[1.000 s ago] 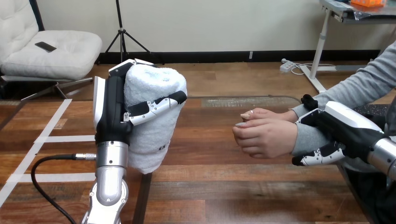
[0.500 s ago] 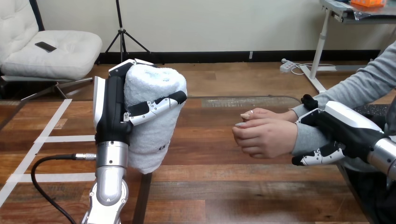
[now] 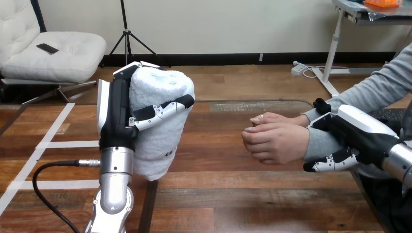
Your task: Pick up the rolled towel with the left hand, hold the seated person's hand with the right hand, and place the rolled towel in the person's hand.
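Note:
My left hand (image 3: 116,116) holds the white rolled towel (image 3: 163,111) upright above the table's left part, thumb and fingers curled round it. The person's hand (image 3: 274,141) reaches in from the right, loosely cupped, about a hand's width right of the towel. My right hand (image 3: 352,133) is closed round the person's grey-sleeved wrist (image 3: 318,141), fingers over the top and thumb underneath.
The wooden table (image 3: 233,194) stretches across the view, with white tape lines (image 3: 53,144) on its left part. A black cable (image 3: 43,189) loops beside my left forearm.

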Action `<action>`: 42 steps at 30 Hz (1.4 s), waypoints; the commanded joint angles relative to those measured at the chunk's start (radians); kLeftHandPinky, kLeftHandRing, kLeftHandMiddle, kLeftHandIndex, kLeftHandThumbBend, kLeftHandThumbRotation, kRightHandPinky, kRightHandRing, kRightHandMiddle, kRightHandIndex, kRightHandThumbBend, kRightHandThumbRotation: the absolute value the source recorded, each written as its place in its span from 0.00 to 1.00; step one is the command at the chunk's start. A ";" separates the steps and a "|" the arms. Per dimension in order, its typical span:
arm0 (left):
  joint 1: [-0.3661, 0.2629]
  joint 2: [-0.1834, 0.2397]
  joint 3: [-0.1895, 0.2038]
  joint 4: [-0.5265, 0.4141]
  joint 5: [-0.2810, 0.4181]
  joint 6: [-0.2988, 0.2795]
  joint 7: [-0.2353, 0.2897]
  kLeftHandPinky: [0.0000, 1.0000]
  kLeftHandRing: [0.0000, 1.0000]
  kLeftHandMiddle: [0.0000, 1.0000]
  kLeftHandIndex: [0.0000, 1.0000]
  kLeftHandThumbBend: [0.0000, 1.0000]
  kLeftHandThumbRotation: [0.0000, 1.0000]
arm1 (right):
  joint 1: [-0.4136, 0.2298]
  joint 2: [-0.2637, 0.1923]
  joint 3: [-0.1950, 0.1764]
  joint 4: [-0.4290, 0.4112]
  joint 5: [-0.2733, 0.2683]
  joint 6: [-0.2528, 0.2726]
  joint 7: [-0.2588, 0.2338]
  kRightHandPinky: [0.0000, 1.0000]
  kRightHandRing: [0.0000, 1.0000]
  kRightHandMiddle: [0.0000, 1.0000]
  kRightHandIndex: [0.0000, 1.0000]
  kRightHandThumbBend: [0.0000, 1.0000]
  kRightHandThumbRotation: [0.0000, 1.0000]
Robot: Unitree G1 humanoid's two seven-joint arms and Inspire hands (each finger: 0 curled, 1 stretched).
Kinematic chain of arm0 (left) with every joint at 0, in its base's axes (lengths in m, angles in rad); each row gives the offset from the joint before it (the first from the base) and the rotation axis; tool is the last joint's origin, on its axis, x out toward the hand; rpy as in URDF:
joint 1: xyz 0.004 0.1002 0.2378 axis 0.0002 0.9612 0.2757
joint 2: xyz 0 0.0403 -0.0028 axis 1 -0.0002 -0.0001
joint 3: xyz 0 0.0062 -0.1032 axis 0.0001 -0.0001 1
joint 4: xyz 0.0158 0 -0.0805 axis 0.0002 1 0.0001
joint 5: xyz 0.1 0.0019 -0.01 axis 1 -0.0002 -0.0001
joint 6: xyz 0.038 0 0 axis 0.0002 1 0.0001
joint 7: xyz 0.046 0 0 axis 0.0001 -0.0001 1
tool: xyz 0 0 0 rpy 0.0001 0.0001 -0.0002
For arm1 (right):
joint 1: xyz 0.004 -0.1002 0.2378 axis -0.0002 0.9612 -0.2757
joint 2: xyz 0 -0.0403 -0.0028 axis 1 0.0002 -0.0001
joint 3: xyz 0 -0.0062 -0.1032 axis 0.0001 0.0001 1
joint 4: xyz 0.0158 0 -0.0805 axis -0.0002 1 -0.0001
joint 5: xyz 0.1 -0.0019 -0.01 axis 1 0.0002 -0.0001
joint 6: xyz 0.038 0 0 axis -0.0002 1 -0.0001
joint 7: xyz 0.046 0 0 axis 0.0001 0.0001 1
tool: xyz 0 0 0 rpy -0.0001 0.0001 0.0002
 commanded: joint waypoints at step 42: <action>-0.085 0.013 0.001 -0.042 0.000 -0.024 0.008 0.35 0.38 0.40 0.40 0.68 0.00 | -0.046 0.017 -0.020 -0.011 0.012 -0.039 -0.015 0.26 0.30 0.36 0.39 0.60 0.00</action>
